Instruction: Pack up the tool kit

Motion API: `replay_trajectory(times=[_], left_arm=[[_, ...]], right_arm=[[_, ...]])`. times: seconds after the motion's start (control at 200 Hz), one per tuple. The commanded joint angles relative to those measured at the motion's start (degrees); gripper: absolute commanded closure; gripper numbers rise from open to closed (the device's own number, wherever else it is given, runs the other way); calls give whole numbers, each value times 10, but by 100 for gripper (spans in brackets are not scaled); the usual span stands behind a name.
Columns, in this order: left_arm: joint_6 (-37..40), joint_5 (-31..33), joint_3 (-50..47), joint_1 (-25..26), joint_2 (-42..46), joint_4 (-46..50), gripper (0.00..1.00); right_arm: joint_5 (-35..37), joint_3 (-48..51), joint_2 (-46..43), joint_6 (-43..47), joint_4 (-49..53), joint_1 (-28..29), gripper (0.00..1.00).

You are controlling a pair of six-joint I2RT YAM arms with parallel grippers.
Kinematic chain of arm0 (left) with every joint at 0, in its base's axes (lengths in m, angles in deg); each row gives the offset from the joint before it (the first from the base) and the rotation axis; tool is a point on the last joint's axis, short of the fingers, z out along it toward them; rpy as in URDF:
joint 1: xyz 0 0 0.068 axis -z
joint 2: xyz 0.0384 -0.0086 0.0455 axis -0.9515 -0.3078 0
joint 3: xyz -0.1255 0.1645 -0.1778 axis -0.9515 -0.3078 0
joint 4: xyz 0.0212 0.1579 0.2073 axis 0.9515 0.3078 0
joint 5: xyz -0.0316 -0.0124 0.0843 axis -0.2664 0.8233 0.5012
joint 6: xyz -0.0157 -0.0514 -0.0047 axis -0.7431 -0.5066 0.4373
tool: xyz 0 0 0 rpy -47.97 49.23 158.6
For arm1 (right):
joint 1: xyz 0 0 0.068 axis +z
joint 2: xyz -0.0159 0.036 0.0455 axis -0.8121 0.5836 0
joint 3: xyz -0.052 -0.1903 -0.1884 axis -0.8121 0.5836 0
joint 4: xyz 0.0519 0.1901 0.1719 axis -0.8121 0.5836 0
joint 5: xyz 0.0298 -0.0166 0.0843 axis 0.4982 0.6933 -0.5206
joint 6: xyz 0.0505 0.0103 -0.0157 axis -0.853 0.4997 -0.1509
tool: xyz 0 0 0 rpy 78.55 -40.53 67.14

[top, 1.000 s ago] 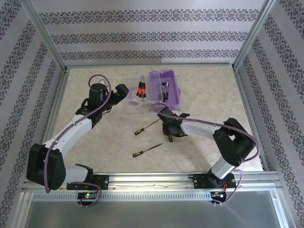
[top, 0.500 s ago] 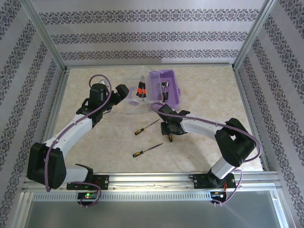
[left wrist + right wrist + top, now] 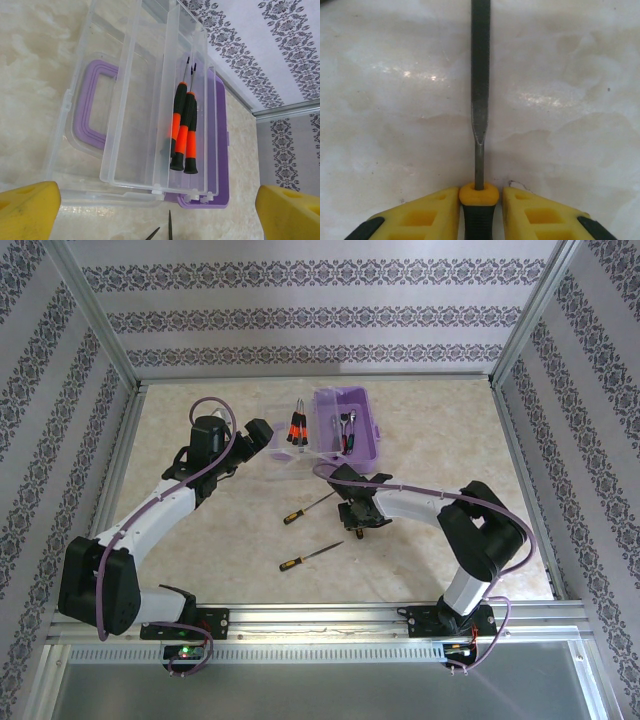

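Right gripper (image 3: 479, 199): shifted slightly leftward since earlier; apparently closing on file (image 3: 480, 75), blade ahead. Left gripper (image 3: 159, 202): released, spread; screwdriver tray (image 3: 131, 100) ahead.

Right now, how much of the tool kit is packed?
Done: orange-and-black screwdrivers lie in the clear tray, and metal tools sit in the purple box. At hand: the right claw is closing on a file lying on the table. Left: that file, plus two more yellow-handled tools loose on the table.
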Motion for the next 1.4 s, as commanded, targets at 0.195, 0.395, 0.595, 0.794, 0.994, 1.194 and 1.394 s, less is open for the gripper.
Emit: replay_trajectory(times=[0.195,0.395,0.595,0.794,0.994,1.194,1.394], left_arm=[[-8,-10,16,-7,-5,-9,0],[-16,-19,15,-7,-9,-14,0],[-20,-24,14,-7,-9,-17,0],[-20,-25,14,-7,-12,-18,0],[-14,-23,16,-6,-15,-15,0],[-3,-18,24,-10,-10,-4,0],[-24,-28,17,-49,4,-19,0]], right_arm=[[-21,9,-3,-11,3,-7,77],[-47,17,-41,-17,-2,-6,81],[-62,34,-86,-21,10,-6,81],[-54,69,-141,-29,19,-7,81],[-43,85,-214,-34,48,-6,81],[-23,31,-253,-12,86,-8,81],[-22,-110,-157,48,74,-31,81]])
